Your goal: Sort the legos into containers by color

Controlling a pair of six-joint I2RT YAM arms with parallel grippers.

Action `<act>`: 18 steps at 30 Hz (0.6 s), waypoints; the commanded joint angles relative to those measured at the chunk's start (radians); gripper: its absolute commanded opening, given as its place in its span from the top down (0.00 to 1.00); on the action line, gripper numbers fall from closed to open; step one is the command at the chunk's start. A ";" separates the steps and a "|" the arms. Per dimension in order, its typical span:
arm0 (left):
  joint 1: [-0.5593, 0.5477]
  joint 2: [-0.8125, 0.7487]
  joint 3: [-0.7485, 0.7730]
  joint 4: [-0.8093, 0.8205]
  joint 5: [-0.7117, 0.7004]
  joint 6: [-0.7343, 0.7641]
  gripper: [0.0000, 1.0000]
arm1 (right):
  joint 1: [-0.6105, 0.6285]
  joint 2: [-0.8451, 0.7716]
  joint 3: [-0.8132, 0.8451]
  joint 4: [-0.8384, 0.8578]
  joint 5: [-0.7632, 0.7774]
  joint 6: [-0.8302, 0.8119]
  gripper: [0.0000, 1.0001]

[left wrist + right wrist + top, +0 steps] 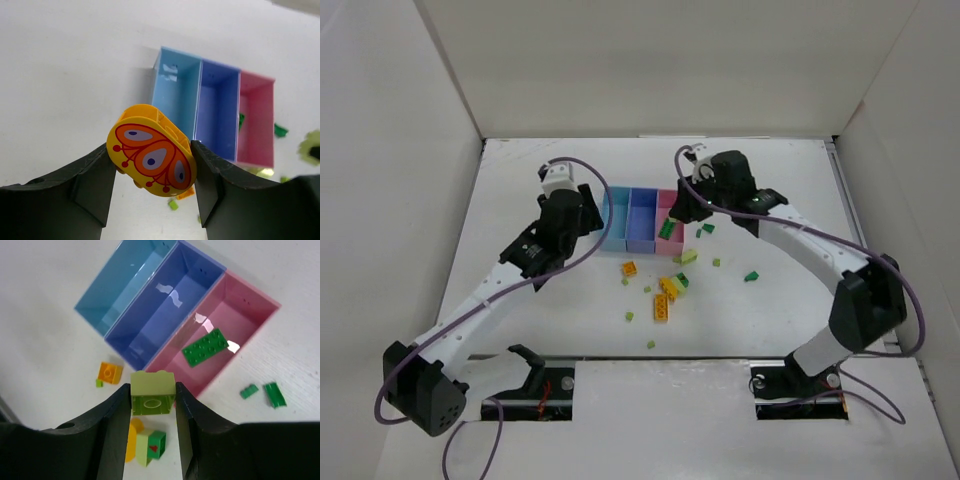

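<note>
My left gripper (153, 172) is closed on the oval yellow piece (145, 150), just beside the light blue bin (175, 95). The piece is light, hard and smooth, so I judge it can slip. Its long axis lies tilted across my fingers. My right gripper (152, 396) clamps the lime brick (152, 384) on two flat sides, near the pink bin (250, 310).

no readable text, labels or numbers

We look steeply down on the three-bin tray (616, 222) from high on its near side; both wrist cameras view that same tray from close, obliquely downward.
</note>
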 commanded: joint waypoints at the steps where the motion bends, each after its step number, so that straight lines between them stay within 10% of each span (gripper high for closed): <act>1: 0.088 0.017 0.086 -0.048 0.138 -0.140 0.94 | 0.079 0.097 0.123 0.036 0.148 -0.046 1.00; 11: 0.129 0.070 0.139 -0.128 0.099 -0.215 0.97 | 0.197 0.441 0.451 -0.065 0.347 -0.091 0.96; 18: 0.138 0.070 0.130 -0.119 0.099 -0.224 0.95 | 0.197 0.498 0.470 -0.080 0.395 -0.082 0.64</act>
